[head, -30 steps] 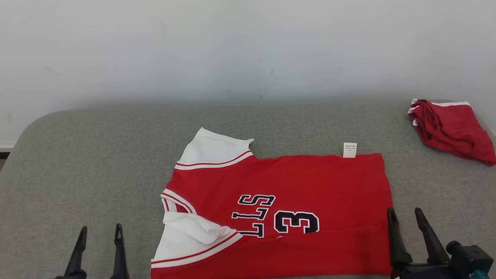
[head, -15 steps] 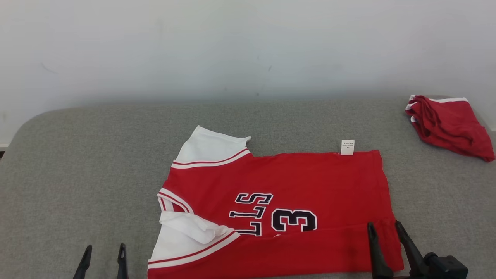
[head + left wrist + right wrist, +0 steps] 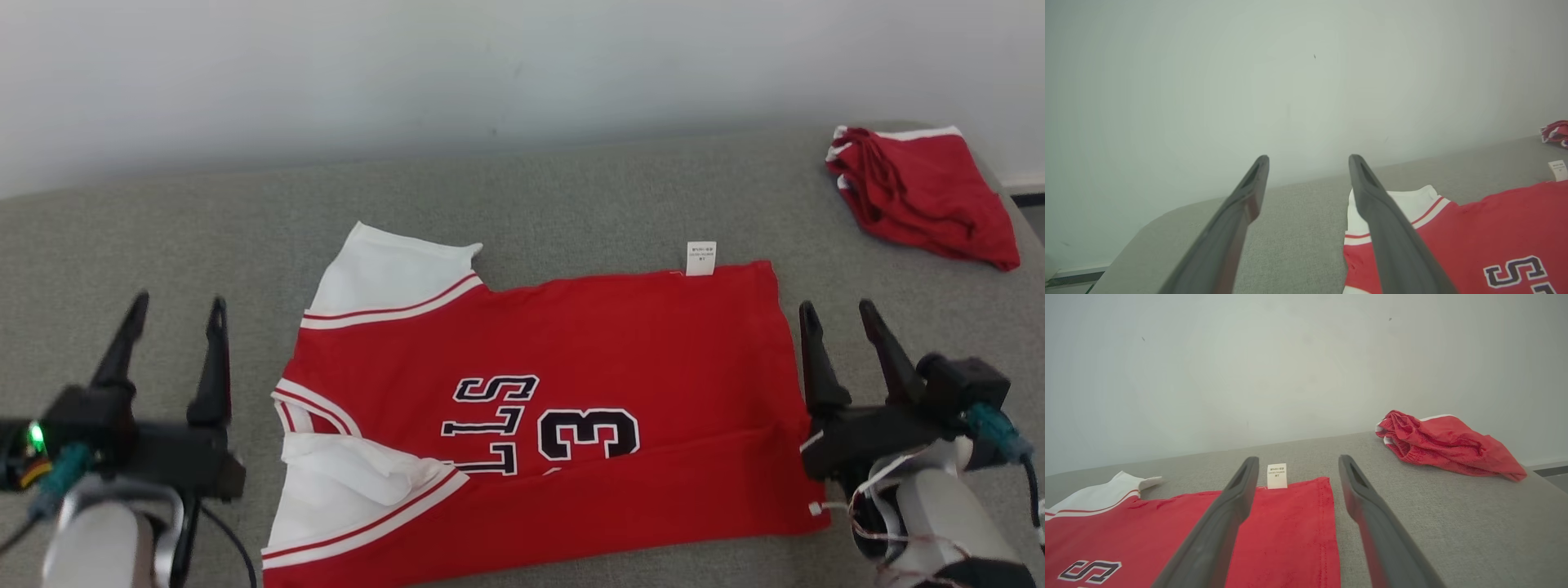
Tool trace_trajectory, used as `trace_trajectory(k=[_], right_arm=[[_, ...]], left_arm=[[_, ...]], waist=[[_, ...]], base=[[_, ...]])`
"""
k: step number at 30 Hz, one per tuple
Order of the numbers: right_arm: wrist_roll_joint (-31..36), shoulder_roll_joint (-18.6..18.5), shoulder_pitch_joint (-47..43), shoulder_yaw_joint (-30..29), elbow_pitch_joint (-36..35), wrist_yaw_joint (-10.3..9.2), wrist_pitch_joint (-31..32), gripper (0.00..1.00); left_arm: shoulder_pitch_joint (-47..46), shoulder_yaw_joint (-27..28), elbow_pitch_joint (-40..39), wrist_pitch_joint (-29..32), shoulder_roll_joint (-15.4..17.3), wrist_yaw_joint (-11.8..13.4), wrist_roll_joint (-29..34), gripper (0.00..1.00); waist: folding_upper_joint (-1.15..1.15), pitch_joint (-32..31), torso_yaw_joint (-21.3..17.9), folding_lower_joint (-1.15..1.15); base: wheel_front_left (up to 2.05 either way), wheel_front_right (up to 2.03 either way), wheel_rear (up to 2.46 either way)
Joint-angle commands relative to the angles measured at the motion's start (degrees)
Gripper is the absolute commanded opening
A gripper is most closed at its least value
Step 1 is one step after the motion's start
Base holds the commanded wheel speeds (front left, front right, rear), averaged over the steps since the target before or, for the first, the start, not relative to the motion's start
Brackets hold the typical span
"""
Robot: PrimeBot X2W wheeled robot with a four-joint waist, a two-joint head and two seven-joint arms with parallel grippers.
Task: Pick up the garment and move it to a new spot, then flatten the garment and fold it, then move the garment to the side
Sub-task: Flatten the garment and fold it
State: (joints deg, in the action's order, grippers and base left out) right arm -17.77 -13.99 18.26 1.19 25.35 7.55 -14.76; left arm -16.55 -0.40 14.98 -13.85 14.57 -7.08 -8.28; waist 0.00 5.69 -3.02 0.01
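Bare grey cushion (image 3: 147, 245) runs wide to the left of the shirt (image 3: 620, 343) and along its far edge up to the wall (image 3: 490, 65), open for passage. On the right, a narrower strip lies between the shirt's hem and the bundled red cloth (image 3: 922, 196), which fills the far right corner.

Red jersey (image 3: 653, 343) bears "3" and seemingly "LLS"; its white tag (image 3: 700, 258) unreadable

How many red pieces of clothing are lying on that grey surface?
2. A red jersey lies spread flat in the middle, and a bunched red garment sits at the far right corner, apart from it.
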Motion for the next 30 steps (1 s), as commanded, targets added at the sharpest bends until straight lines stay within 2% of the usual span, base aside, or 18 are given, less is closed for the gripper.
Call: trace_trajectory(k=[1, 7, 14, 16, 22, 30], right_arm=[[-0.96, -0.35, 3.85, 1.02, 1.60, -0.16, 0.21, 1.00], [-2.58, -0.57, 15.98, 4.37, 10.20, -0.16, 2.44, 1.00], [-3.70, -0.56, 26.55, 8.77, 18.28, -0.16, 3.49, 1.00], [-3.89, -0.53, 27.62, 9.53, 19.26, -0.16, 3.74, 1.00], [-5.94, 0.22, 34.12, 14.61, 24.31, -0.16, 5.03, 1.00], [-8.78, 1.45, 36.86, 19.44, 26.89, -0.16, 5.30, 1.00]], left_arm=[[-4.65, -0.68, 1.40, 1.14, 1.21, -0.21, -1.84, 1.00], [-18.53, -6.53, 7.10, 7.15, 6.87, -0.33, -7.01, 1.00], [-29.31, -14.46, 13.20, 13.64, 12.35, -0.32, -14.62, 1.00], [-30.45, -15.28, 14.01, 14.20, 12.71, -0.32, -15.26, 1.00], [-37.11, -22.28, 20.88, 18.11, 15.00, -0.32, -19.06, 1.00], [-41.32, -26.63, 27.61, 19.70, 15.96, -0.33, -22.02, 1.00]], waist=[[0.00, 5.62, -3.21, -0.01], [0.00, 11.99, -6.34, -0.01], [0.00, 16.87, -8.66, -0.01], [0.00, 17.41, -8.96, -0.01], [0.00, 20.10, -10.97, -0.01], [0.00, 20.84, -12.49, -0.01]], base=[[0.00, 0.00, 0.00], [0.00, 0.00, 0.00], [0.00, 0.00, 0.00], [0.00, 0.00, 0.00], [0.00, 0.00, 0.00], [0.00, 0.00, 0.00]])
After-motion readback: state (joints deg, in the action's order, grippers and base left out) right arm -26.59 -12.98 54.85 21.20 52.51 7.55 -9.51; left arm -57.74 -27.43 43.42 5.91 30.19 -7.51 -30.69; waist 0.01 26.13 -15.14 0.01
